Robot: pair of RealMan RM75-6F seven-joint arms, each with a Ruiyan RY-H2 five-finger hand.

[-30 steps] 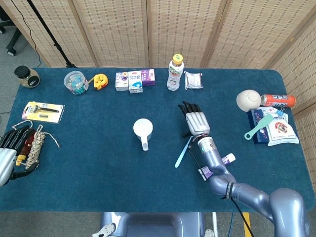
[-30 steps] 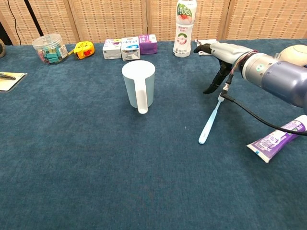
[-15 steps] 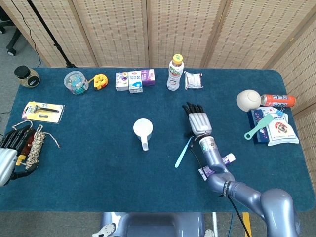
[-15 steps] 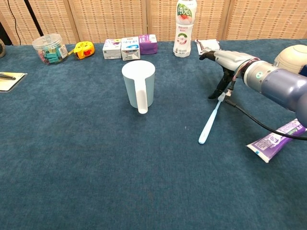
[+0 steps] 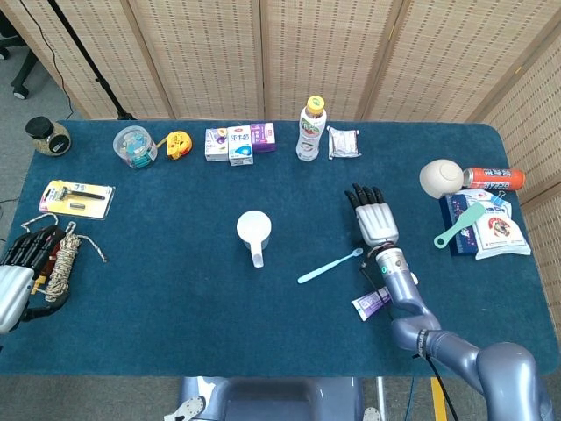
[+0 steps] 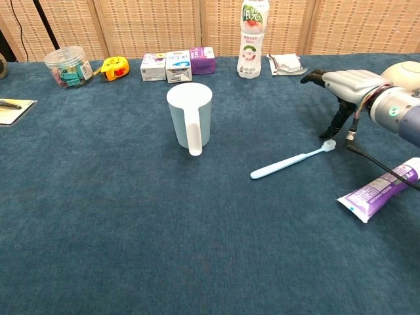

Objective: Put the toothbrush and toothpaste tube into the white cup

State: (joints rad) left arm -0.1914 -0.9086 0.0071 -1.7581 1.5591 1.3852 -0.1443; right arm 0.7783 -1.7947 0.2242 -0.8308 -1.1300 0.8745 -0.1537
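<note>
Head view: my right hand [image 5: 374, 217] hovers with fingers spread, holding nothing, at 3 o'clock of the white plastic cup [image 5: 253, 230]. The light-blue toothbrush [image 5: 330, 266] lies flat between them. My left hand [image 5: 22, 263] hovers at 9 o'clock, fingers apart and holding nothing.

No fully legible text in either view. Drink bottle [image 6: 253, 37] label shows large Chinese characters, too blurred to read. Print on the small boxes [image 6: 178, 65] and toothpaste tube [image 6: 379, 191] is unreadable.
</note>
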